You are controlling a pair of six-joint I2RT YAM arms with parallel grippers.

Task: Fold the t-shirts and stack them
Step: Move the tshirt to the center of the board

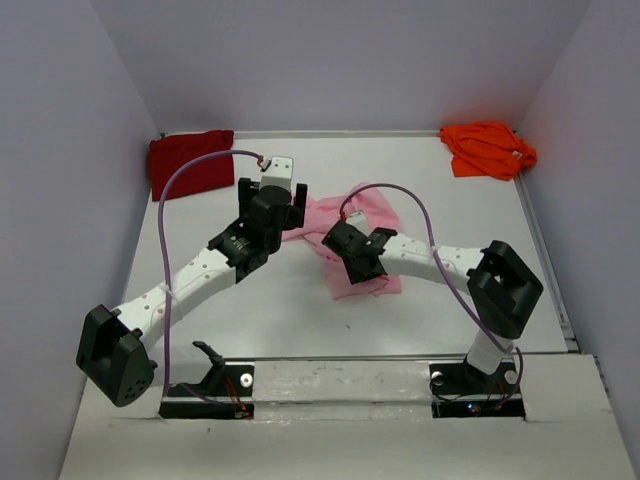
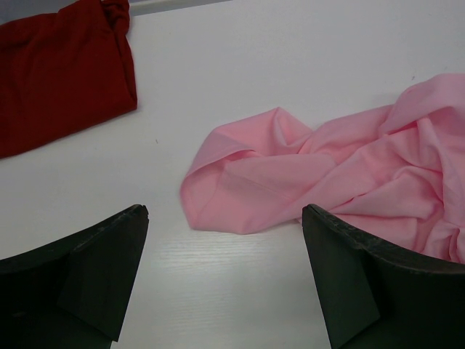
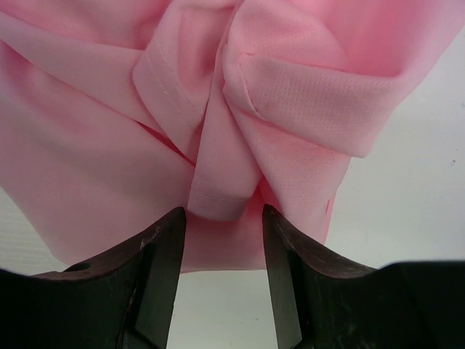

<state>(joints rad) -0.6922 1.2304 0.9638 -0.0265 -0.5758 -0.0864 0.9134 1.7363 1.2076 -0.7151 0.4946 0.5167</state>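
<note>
Pink t-shirt (image 1: pixel 375 205) is lying bunched mid-table, with bare table (image 1: pixel 300 320) all round. Dark red t-shirt (image 1: pixel 190 162) is hugging the far-left corner and orange t-shirt (image 1: pixel 488 148) the far-right. Left gripper (image 2: pixel 225 211) is hovering wide open, holding nothing. Right gripper (image 3: pixel 223 218) is straddling a pink fold with its jaws narrow, and I can't tell if it's actually clamping. Its arm is hiding part of the shirt.

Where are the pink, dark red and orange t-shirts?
Pink t-shirt (image 1: pixel 372 284), top external view, lower flat part.
Dark red t-shirt (image 1: pixel 190 165), top external view, middle.
Orange t-shirt (image 1: pixel 487 148), top external view, middle.

What I missed
Arms (image 1: pixel 420 258) hid part of the pink t-shirt (image 1: pixel 322 215); the dark red t-shirt (image 2: pixel 58 73) ran off my left wrist view.
</note>
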